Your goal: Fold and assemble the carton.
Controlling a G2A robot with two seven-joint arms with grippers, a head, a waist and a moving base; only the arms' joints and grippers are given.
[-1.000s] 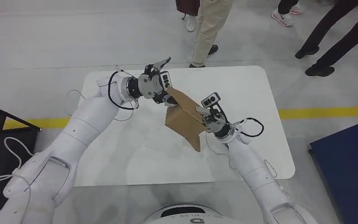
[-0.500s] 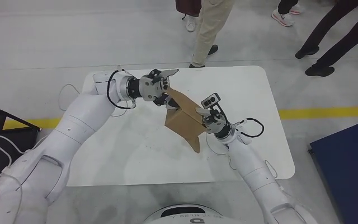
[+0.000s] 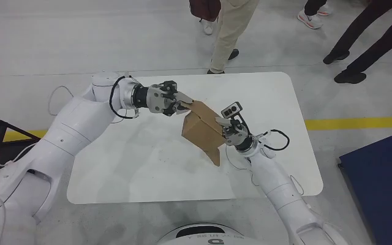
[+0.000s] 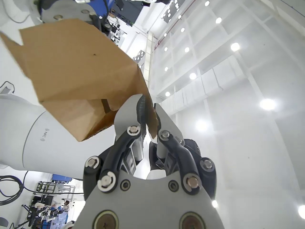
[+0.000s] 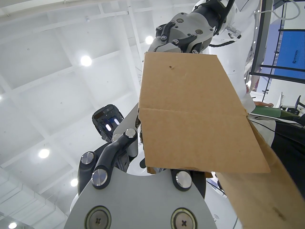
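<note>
We hold the brown cardboard carton [image 3: 201, 125] over the white table [image 3: 275, 98], our left gripper [image 4: 147, 107] and right gripper [image 3: 228, 130] each clamped on an edge. We judge it half-opened, flaps not yet folded.

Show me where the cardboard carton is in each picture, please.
Top view: carton held above the white table, between both hands.
Left wrist view: close ahead, one flap pinched in the left hand.
Right wrist view: close ahead, its near edge in the right hand.
Shared landmark: the left hand gripping the carton, in all three views.
</note>
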